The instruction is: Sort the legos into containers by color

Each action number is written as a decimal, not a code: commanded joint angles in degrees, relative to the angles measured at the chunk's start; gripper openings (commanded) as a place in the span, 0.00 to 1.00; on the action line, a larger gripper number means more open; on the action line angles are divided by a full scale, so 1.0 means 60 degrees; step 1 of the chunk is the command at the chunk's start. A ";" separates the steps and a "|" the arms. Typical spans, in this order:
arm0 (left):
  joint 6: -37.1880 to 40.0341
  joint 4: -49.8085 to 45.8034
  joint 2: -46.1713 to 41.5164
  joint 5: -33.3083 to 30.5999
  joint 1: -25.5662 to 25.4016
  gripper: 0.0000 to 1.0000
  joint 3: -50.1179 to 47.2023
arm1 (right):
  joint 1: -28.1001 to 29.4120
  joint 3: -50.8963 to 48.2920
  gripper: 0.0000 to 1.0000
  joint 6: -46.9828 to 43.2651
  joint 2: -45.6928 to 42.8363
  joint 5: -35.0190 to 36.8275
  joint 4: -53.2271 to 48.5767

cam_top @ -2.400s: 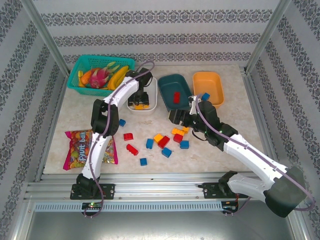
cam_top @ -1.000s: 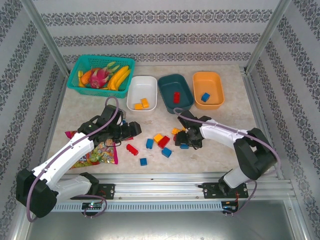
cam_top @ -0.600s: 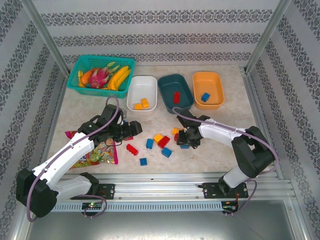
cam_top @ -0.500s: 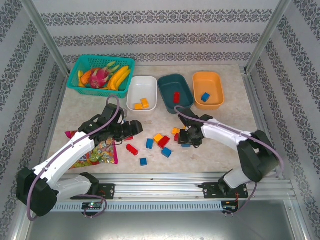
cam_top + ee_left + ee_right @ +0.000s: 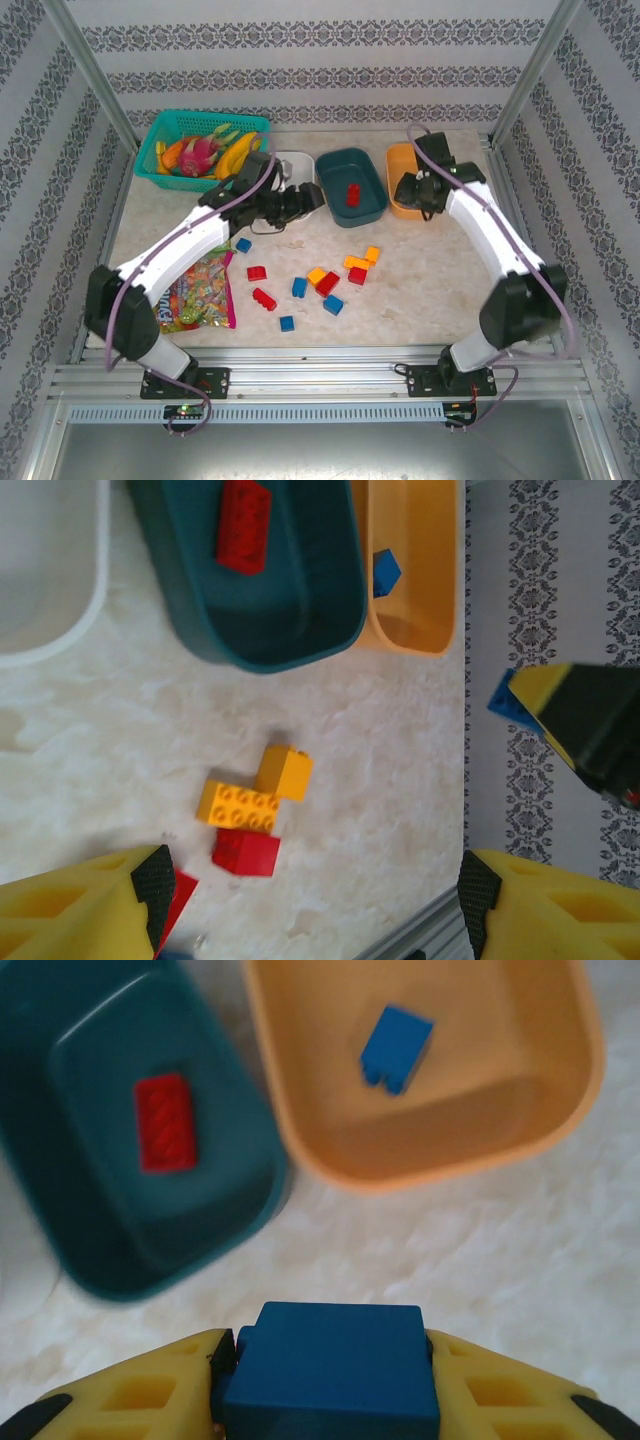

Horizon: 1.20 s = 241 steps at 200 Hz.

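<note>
White walls (image 5: 320, 75) with grey bands of ornamental pattern close in the back and both sides. Slanting metal posts (image 5: 88, 70) rise at the corners. The table (image 5: 450, 290) has a pale, marbled cream top, evenly lit, with soft shadows. Ribbed metal rails (image 5: 320, 380) run along its near edge, above a dull grey surface (image 5: 320, 450).

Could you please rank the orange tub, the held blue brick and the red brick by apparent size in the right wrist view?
Largest, the orange tub.
Next, the held blue brick, though nearness to the camera enlarges it.
Smallest, the red brick in the teal tub.
</note>
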 commanded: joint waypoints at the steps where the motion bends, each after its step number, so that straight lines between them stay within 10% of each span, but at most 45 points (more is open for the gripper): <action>1: 0.0169 0.0178 0.0884 0.0359 -0.0108 0.77 0.1140 | -0.0637 0.0879 0.37 -0.0730 0.1406 0.0343 -0.0300; 134: 0.0444 -0.0535 0.2563 0.0213 -0.0116 0.77 0.2760 | -0.1424 0.3954 0.48 -0.1212 0.5844 -0.1419 -0.1108; 241: 0.0155 -0.3653 0.0511 -0.2512 -0.0127 0.73 0.0690 | -0.0769 0.2486 0.64 -0.1218 0.2017 -0.1978 0.0358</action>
